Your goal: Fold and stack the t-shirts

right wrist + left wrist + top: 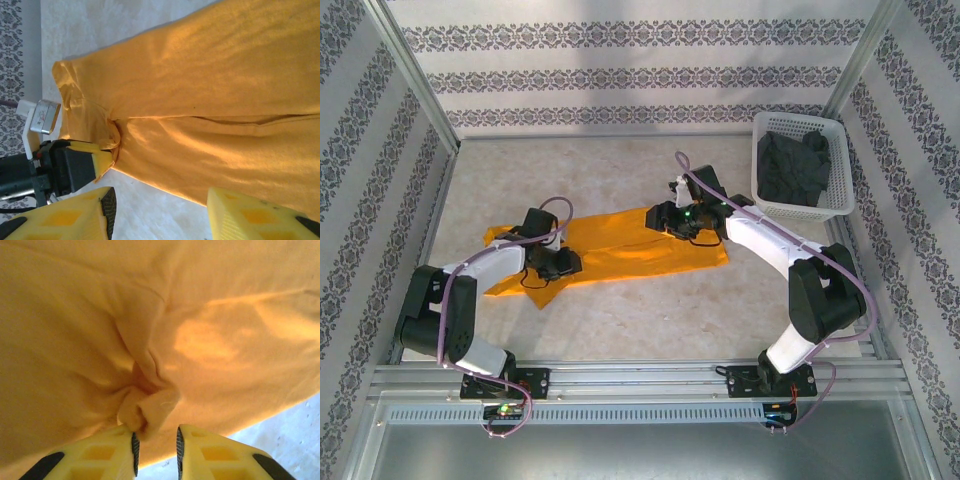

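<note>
shirts 2 | orange shirt (620, 252) flat on table (650, 320) | dark shirt (790, 165) in basket (805, 211) | left pincer (156, 434) narrow round orange fold, grip cannot tell | right pincer (160, 202) apart over shirt edge

Two white-and-black arms, yellow at the fingertips.
The left arm (485, 262) and right arm (760, 235) share white shell links, black blocky joints and black base plates (505, 385); a mauve-grey cable (444, 320) runs along each (a green light (687, 212) glows at the right wrist). The left gripper (156, 432) and right gripper (159, 197) have moulded yellow fingers (95, 455) with recessed pockets, faced with black pads (134, 452); a white bracket (30, 135) carries a small grey camera box (44, 116) on the left wrist.
</note>
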Controlling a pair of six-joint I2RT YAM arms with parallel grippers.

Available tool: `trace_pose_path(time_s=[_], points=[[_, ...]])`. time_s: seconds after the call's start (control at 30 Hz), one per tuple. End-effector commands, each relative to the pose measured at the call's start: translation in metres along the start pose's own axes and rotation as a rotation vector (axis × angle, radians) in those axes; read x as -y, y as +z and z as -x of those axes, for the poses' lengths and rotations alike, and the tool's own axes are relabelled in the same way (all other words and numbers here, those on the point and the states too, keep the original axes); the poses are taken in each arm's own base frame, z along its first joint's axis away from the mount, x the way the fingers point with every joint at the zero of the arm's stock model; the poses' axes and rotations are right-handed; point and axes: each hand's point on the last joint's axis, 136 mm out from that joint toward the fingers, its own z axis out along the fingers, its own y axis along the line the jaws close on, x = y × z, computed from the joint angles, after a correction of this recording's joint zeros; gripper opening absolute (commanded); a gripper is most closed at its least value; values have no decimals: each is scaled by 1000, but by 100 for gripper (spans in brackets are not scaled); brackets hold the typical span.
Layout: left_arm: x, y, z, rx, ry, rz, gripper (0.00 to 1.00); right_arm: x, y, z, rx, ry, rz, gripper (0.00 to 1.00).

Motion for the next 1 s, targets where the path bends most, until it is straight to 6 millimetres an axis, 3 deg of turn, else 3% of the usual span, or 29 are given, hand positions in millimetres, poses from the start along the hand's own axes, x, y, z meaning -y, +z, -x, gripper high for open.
trace_pose_path(time_s=[0.0, 0.17, 0.3, 0.43, 0.57, 0.73, 0.87, 0.97], points=[[11, -3, -14, -49, 14, -10, 32, 5, -2, -3, 3, 3, -2, 52], [11, -24, 0, 38, 26, 54, 48, 14, 0, -7, 3, 22, -10, 51], [4, -35, 24, 145, -42, 85, 47, 16, 2, -8, 8, 37, -5, 50], [7, -18, 37, 141, -103, 53, 42, 16, 5, -11, -6, 41, 0, 50], [8, 5, 34, 86, -137, 31, 35, 10, 3, -10, -6, 32, 13, 49], [26, 22, 31, 56, -114, -19, 35, -7, 0, -11, -7, -3, 61, 49], [27, 25, 26, 44, -112, 1, 34, -15, 2, -15, -23, -9, 102, 49], [21, 16, 23, 65, -108, 29, 33, -15, 4, -16, -29, -7, 104, 48]])
